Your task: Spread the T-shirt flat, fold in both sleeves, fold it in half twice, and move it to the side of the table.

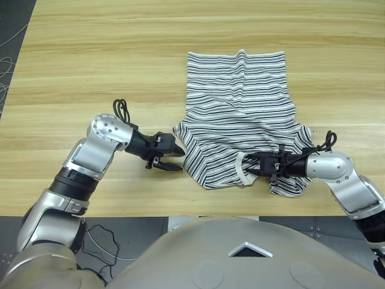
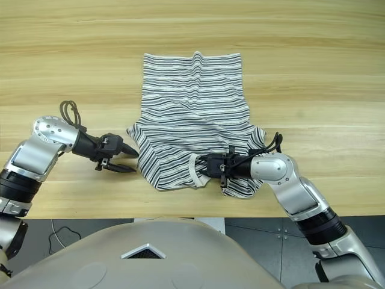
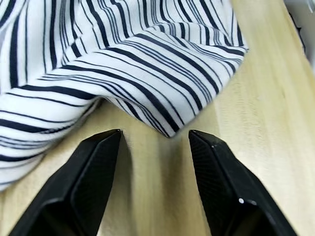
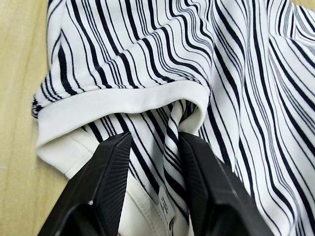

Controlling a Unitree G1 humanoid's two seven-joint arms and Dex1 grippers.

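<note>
Your right hand (image 4: pixel 155 145) pinches the T-shirt (image 1: pixel 240 90) at its collar (image 4: pixel 118 104); your left hand (image 3: pixel 155 140) gapes empty beside its edge. Spreading looks unfinished; every fold remains.

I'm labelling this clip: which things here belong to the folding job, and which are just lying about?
Job: T-shirt; left gripper, open beside a sleeve; right gripper, at the collar; table.
Lying about: cables on the floor.

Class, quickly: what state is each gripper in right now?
Left gripper: open, holding nothing.
Right gripper: closed on a fold of the T-shirt.
</note>
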